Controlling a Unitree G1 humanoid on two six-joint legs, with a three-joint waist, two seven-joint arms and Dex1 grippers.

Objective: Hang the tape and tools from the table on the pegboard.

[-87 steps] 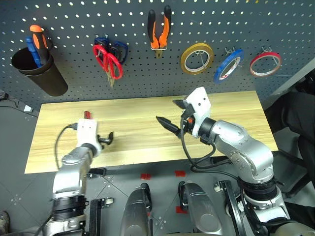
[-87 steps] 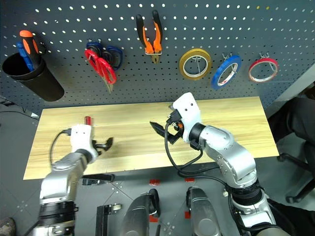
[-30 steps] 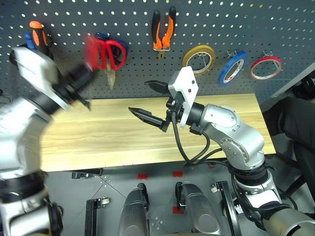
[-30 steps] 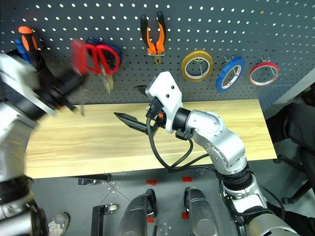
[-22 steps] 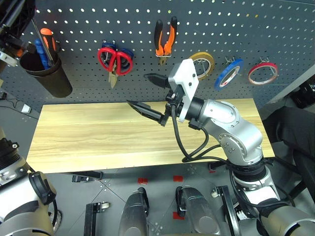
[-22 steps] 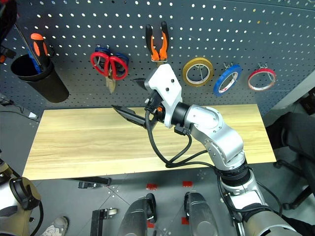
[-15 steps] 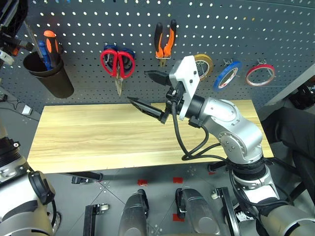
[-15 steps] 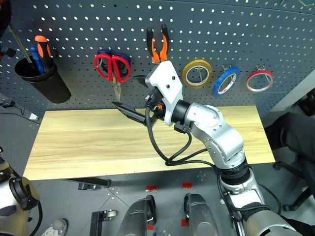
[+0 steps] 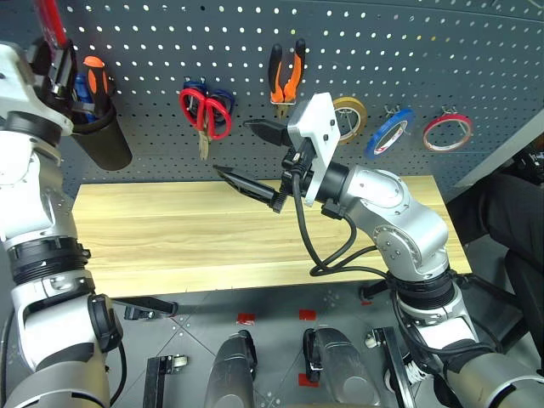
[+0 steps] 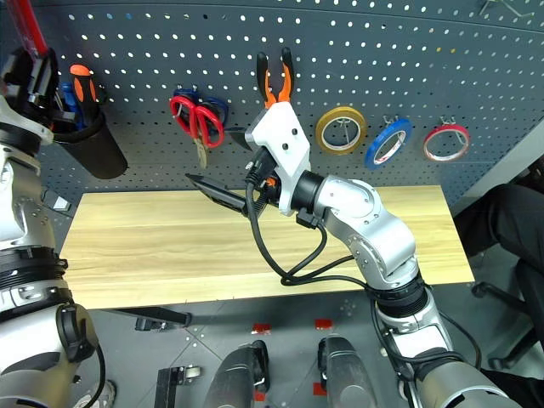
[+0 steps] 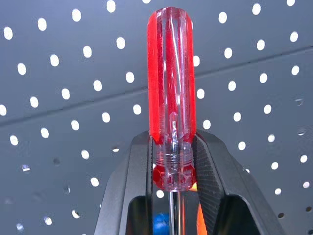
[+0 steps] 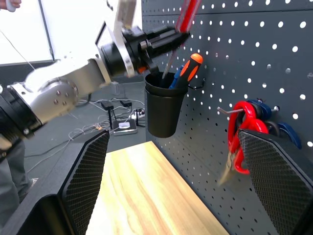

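My left gripper (image 9: 58, 66) is shut on the red-handled screwdriver (image 9: 49, 20), held upright against the pegboard (image 9: 425, 51) at the upper left. The left wrist view shows the clear red handle (image 11: 171, 88) standing up between the fingers (image 11: 139, 169). In the right wrist view its shaft (image 12: 167, 63) points down at the mouth of a black cup (image 12: 164, 105). Red scissors (image 9: 204, 110), orange-and-black pliers (image 9: 285, 72) and the blue tape (image 9: 387, 132) hang on hooks. My right gripper (image 9: 234, 149) stands open over the table (image 9: 170, 238), holding nothing.
The black cup (image 9: 102, 140) hangs on the pegboard and holds an orange screwdriver (image 9: 95, 72) and a blue one. A yellow tape ring (image 10: 342, 129) and a red tape ring (image 9: 446, 132) hang beside the blue tape. Dark blue scissors sit behind the red ones.
The left gripper has carried the red screwdriver up from the table to the pegboard above the black cup, turning it upright. The right gripper has stayed open and risen a little.
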